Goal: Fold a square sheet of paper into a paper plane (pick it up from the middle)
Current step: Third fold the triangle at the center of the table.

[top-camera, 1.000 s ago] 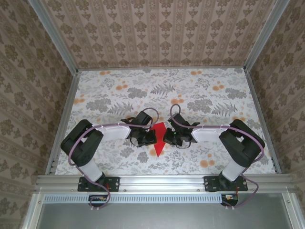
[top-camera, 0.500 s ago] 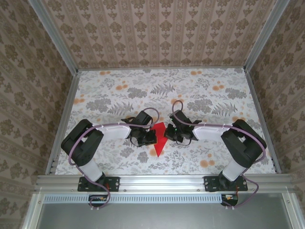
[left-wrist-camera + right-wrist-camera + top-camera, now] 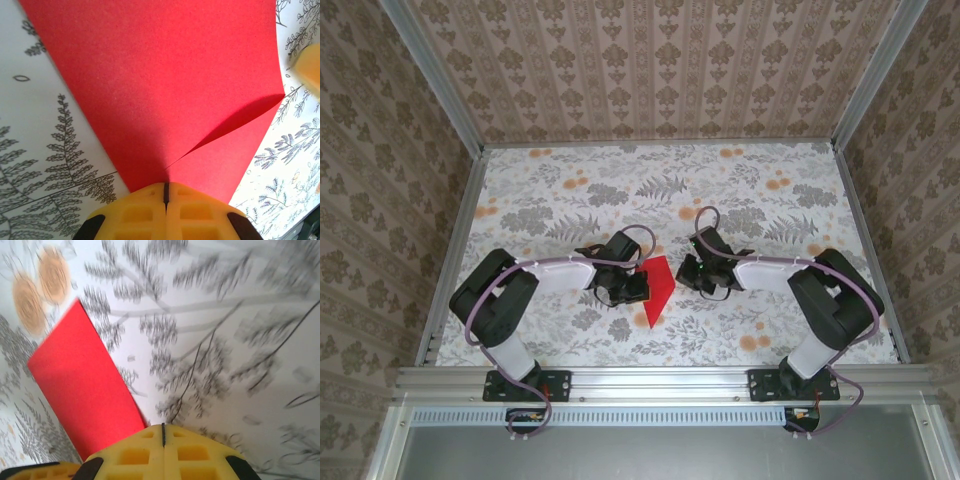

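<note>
Left gripper (image 3: 166, 189), jaws shut, pins the red sheet (image 3: 165, 85); right gripper (image 3: 163, 429) shut, empty. Unpressed, the flap (image 3: 225, 160) may spring open.

The far half of the worktop (image 3: 620, 185) lies open from side to side, closed in by the papered back wall (image 3: 660, 70). At the middle, the left gripper (image 3: 640, 288), jaws shut on the folded red paper (image 3: 660, 292), faces the right gripper (image 3: 686, 272), jaws shut. Only a narrow gap lies between them (the paper's raised flap takes most of it). The left arm (image 3: 495, 300) and right arm (image 3: 835, 300) crowd the near corners.
</note>
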{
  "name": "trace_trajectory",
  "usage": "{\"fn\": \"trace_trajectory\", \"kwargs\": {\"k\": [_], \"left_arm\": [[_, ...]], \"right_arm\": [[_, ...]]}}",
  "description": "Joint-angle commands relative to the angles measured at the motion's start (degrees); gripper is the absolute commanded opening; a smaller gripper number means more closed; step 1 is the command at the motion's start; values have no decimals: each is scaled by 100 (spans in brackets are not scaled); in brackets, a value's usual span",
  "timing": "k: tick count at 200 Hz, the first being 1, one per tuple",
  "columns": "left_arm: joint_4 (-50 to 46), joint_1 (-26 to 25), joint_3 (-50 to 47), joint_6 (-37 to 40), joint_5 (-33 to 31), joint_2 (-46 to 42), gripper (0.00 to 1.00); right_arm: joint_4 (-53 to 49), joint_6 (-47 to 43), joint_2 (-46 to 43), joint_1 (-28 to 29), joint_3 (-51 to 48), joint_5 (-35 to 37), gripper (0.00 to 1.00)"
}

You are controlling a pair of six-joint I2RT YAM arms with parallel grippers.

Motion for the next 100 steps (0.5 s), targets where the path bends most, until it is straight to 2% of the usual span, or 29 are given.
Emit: {"fn": "trace_trajectory", "kwargs": {"k": [1,57,100], "left_arm": [[-711,70,-120,326,-817,386,0],[-829,158,413,1690,-787,535,0],[-947,241,730,2364,-558,624,0]], "right_arm": [[66,-351,-370,16,-40,-94,6],[569,-561,-299,235,-216,-998,6],[665,-479,59,308,-225,-1117,6]]}}
